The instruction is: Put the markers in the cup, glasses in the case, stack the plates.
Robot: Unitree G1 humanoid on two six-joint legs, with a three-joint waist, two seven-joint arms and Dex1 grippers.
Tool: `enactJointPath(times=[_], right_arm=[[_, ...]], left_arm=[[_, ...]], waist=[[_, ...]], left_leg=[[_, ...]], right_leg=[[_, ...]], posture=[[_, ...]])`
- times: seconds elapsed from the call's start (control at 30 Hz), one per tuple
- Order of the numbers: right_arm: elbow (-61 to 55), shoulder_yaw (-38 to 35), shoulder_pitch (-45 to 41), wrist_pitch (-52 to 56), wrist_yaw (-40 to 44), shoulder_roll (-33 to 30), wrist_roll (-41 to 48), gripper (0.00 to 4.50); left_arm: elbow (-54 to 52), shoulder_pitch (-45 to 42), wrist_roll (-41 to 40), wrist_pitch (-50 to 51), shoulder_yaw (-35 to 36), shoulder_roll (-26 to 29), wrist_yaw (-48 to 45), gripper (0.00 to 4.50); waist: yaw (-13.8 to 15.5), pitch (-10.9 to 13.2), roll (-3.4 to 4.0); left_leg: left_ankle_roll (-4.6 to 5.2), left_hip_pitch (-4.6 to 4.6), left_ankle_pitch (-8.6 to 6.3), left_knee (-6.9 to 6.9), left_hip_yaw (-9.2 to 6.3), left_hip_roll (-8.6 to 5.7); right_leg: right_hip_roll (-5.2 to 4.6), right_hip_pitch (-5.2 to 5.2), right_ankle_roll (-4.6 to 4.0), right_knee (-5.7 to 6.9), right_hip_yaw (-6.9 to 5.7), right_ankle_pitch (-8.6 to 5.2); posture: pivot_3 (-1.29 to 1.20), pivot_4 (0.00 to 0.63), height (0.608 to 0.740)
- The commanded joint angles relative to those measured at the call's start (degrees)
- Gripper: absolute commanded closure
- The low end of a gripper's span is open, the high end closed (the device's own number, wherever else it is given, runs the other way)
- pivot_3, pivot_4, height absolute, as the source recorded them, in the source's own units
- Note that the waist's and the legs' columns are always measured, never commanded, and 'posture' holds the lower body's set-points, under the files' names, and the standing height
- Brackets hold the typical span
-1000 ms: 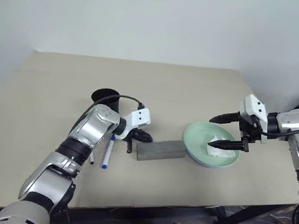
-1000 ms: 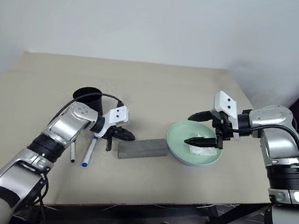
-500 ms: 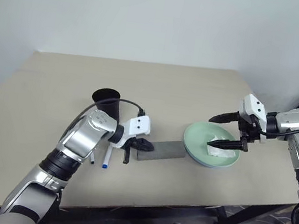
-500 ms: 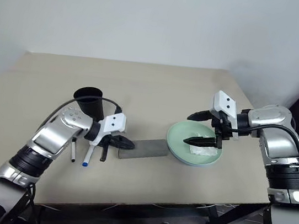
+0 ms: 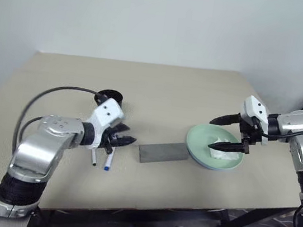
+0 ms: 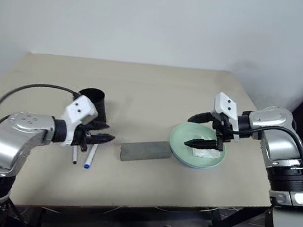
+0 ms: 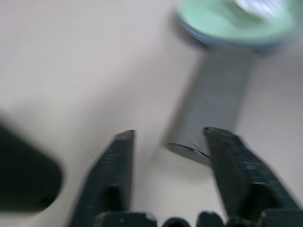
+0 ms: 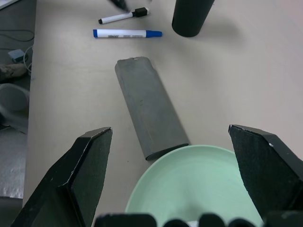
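Grey case [image 5: 163,152] lies closed at frame centre, markers [image 5: 108,159] left of it beside the black cup [image 6: 93,100]. Both the left gripper [image 5: 121,139] and right gripper [image 5: 230,134] gape empty; a careless left-hand grab could topple the cup.

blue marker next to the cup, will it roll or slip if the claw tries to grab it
The blue marker is a slim round pen lying flat on the smooth table, so a nudge from the side would probably roll it. It looks stiff and light, so it should lift easily. Its smooth barrel may slip between narrow fingers. The black marker lies close by and could get bumped.
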Motion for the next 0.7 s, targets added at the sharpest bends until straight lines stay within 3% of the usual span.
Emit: enactJointPath(times=[0.03,0.23,0.7], right_arm=[[-0.02,-0.45,-1.30,-1.18,1.04,-0.23,0.72,0.22],[2.86,0.88,-3.31,-2.83,1.98,1.03,0.08,0.22],[6.53,2.64,-6.30,-4.96,3.72,3.75,-0.77,0.22]], left_arm=[[-3.66,0.97,0.89,6.23,6.67,-1.93,7.95,0.97],[-6.11,2.53,3.44,24.87,10.33,-5.51,19.10,0.97],[2.34,1.22,7.33,26.25,11.04,-14.58,35.60,0.97]], waist=[[-0.05,0.00,0.00],[-0.08,0.00,0.00],[-0.04,0.02,-0.07]], left_leg=[[0.00,0.03,0.00,0.00,0.02,0.00],[-0.03,0.25,0.00,-0.05,0.04,0.01],[-0.36,0.79,-0.15,-0.22,-0.01,0.00]], right_leg=[[0.00,0.01,0.00,0.01,0.01,0.00],[0.04,0.13,-0.02,0.07,0.02,0.02],[-0.05,0.67,-0.05,-0.01,-0.02,0.02]], posture=[[0.00,0.000,0.738],[0.00,0.000,0.738],[0.00,0.000,0.738]])
